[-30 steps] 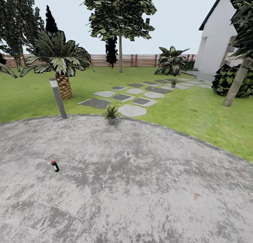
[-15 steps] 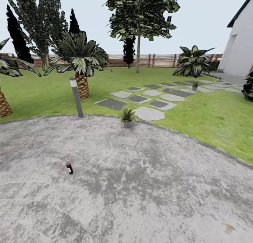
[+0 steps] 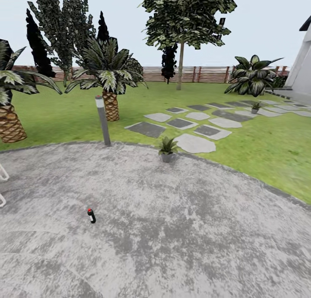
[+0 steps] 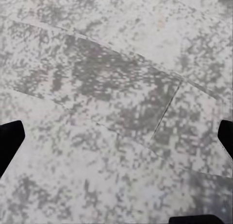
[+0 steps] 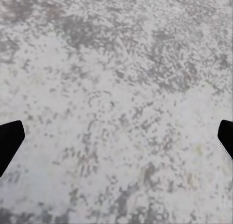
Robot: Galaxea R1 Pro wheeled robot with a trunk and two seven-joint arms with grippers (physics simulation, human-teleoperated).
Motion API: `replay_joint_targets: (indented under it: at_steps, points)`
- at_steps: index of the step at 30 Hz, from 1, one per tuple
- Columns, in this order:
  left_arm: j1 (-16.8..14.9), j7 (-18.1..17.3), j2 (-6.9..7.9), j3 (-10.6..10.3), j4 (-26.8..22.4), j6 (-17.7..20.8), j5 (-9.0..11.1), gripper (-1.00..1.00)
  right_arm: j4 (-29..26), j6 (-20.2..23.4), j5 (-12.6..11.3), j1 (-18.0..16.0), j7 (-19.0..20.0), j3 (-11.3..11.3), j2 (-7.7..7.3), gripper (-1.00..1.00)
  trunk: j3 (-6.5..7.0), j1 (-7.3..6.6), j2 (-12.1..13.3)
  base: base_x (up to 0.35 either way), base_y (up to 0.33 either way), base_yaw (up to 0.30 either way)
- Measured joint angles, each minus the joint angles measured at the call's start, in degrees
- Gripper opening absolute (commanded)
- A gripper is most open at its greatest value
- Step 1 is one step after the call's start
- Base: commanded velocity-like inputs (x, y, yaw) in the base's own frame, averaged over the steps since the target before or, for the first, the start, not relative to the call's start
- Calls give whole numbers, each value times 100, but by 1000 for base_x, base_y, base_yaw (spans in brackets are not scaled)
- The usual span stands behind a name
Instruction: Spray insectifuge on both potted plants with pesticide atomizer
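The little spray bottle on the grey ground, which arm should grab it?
Probably the left. The pesticide atomizer stands left of centre on the paved patch in the head view, nearer the left arm's side. Both pincers look open over bare paving, so neither is close yet.

The pesticide atomizer [image 3: 91, 215] stands near-left on the paved patch [image 3: 181, 229]; one potted plant [image 3: 167, 148] sits at its far edge, stepping stones [image 3: 196, 143] behind.
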Motion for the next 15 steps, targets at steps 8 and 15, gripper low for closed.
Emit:
replay_joint_targets:
  at_steps: [8, 15]
  points:
    - [3, 17, 7, 6, 7, -51, 174, 100, -6, 2, 0, -4, -2, 0, -1, 100, 0, 0, 0, 337, 1, 0]
    - [8, 19, 12, 6, 9, -59, 193, 100, -17, -1, -1, -2, 0, 0, -1, 100, 0, 0, 0, 337, 0, 0]
